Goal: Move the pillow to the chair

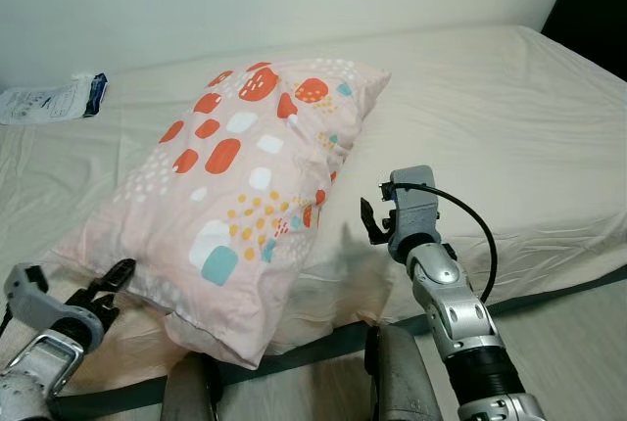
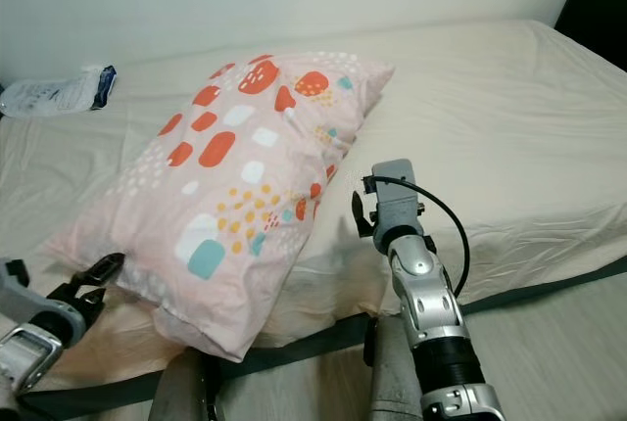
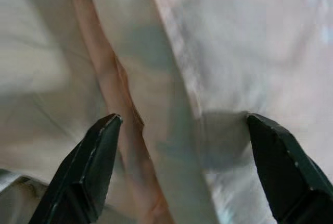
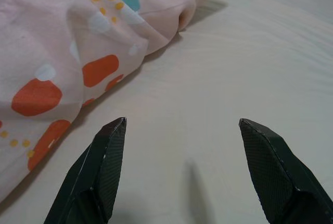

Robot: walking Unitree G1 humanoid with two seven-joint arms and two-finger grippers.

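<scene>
A cream bed point(image 1: 509, 127) spans the scene. On it lies the pink pillow point(image 1: 245, 196) (orange, white and teal patches), running from the middle of the bed down to the near edge, where one corner overhangs. The right gripper point(image 1: 370, 220) hovers just beside the pillow's right side, fingers spread wide over the bare sheet. The left gripper point(image 1: 113, 282) sits at the pillow's lower left corner, fingers apart around its edge. A white packet point(image 1: 49, 100) lies far back left.
</scene>
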